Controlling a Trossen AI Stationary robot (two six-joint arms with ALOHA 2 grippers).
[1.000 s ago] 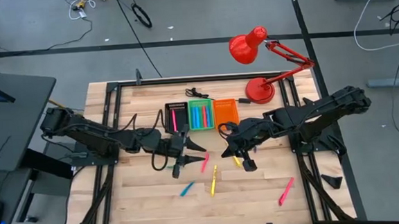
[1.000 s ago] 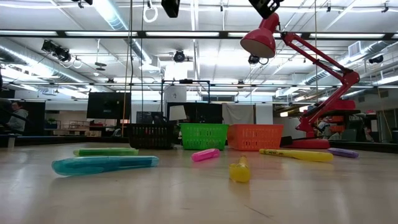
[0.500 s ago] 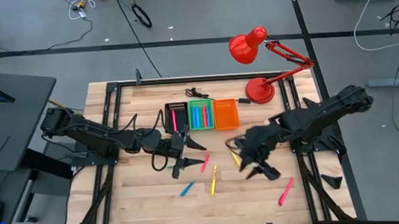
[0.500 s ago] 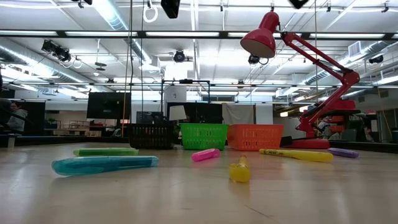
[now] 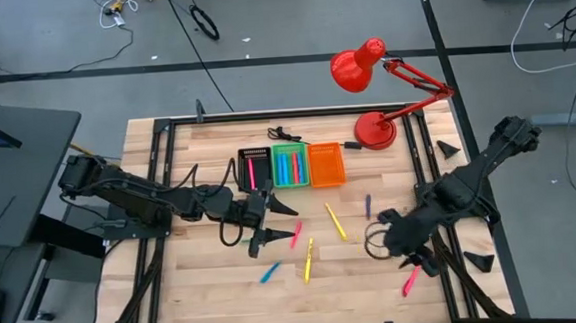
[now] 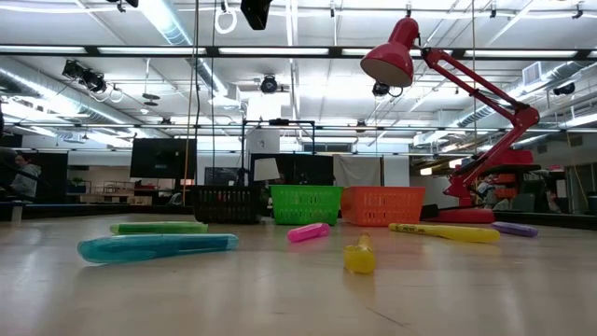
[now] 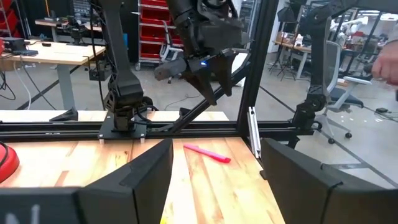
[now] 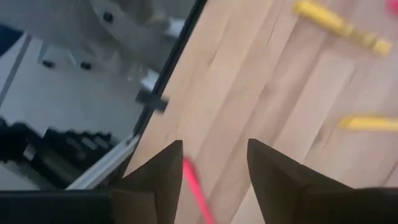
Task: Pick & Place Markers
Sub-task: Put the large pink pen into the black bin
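Markers (image 5: pixel 307 259): seven loose on table (image 5: pixel 216 286).

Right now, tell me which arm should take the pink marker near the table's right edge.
Right. Its end effector hovers open right beside that pink marker, which shows between its fingers in the wrist view. The left end effector sits mid-table, farther off.

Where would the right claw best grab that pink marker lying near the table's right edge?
Likely at its middle, from straight above: the pink marker lies flat and slim on the table, nothing touching it. The right gripper, open, hangs over it with fingers either side.
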